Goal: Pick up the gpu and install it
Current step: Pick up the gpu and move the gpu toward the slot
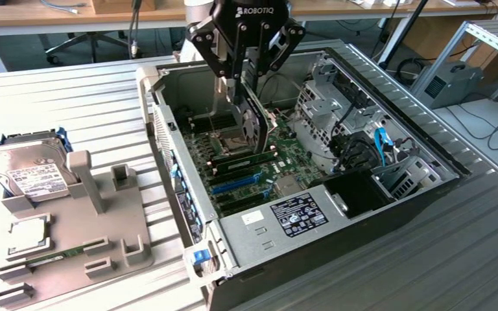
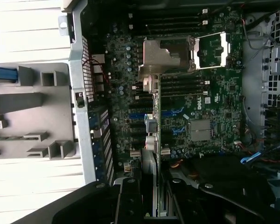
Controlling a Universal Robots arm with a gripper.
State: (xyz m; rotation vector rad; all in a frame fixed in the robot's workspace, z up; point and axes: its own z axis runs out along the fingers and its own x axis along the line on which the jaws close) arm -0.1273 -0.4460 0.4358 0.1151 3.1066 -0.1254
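My gripper (image 1: 242, 81) hangs over the open computer case (image 1: 318, 223) and is shut on the gpu (image 1: 256, 123), a thin black card held on edge and pointing down toward the motherboard (image 1: 262, 172). The card's lower edge hovers above the board, near the blue expansion slots (image 1: 236, 184). In the wrist view the gpu (image 2: 150, 130) appears edge-on, running from my gripper (image 2: 152, 200) to its silver bracket (image 2: 165, 56), over the slot area (image 2: 172, 114).
A grey parts fixture (image 1: 102, 227) on the exterior view's left holds a silver hard drive (image 1: 28, 172), a green RAM stick (image 1: 54, 256) and a CPU (image 1: 26, 233). Case walls, drive cage (image 1: 327, 103) and blue cables (image 1: 379, 146) surround the board.
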